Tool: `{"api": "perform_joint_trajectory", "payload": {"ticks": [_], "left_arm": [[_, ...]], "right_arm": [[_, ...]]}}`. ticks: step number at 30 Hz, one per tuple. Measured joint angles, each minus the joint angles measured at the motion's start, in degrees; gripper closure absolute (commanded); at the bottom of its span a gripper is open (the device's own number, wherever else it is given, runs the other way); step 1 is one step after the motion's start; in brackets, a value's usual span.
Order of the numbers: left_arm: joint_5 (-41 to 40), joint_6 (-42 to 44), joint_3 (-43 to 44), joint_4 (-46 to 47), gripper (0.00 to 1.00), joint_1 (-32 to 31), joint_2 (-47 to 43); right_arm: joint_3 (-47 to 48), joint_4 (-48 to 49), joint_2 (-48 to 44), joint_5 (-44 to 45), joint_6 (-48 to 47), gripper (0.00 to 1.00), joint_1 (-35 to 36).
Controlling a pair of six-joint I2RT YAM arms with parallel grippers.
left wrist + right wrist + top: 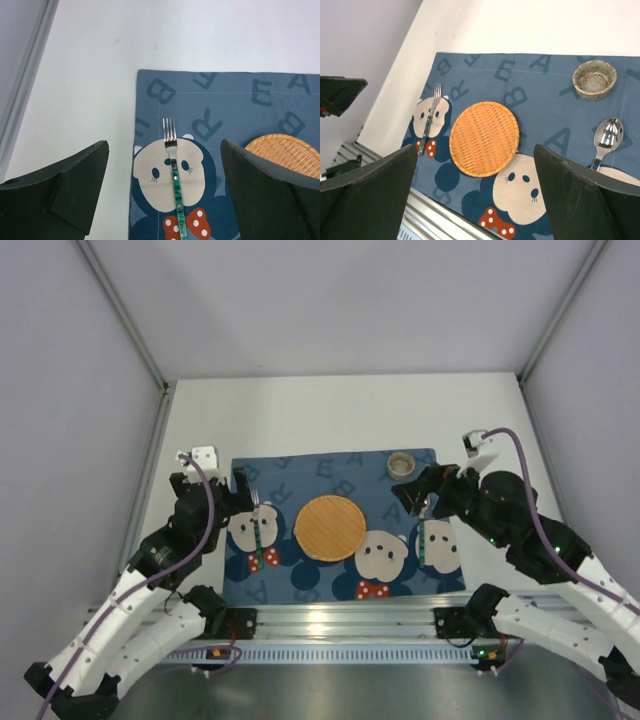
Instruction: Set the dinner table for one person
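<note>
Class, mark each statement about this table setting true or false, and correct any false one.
1. The green-handled metal fork lies left of the round orange woven plate. True.
2. The small round speckled bowl sits on the plate. False: it stands apart, near the blue cartoon-print placemat's far right corner.
3. The left claw grips the fork. False: it is open, clear of the fork.
4. The shiny metal spoon lies right of the plate. True.
</note>
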Motion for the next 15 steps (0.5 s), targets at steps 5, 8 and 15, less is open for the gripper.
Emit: {"api": "perform_joint_trajectory", "payload": {"ticks": [5, 8, 15], "left_arm": [[-1.14, 2.95, 0.0, 2.4, 0.01, 0.0, -1.97], [-2.45, 4.35, -0.13, 3.54, 0.01, 0.0, -2.23], [-4.28, 6.54, -2.23, 6.32, 0.01, 0.0, -2.14]], "right_arm": [[-0.81, -2.36, -4.85, 1.4, 2.69, 0.0, 0.0], [-2.32, -3.96, -6.8, 1.46, 4.02, 0.0, 0.0], [-3.82, -7.63, -12.35, 1.97, 6.6, 0.0, 0.0]]}}
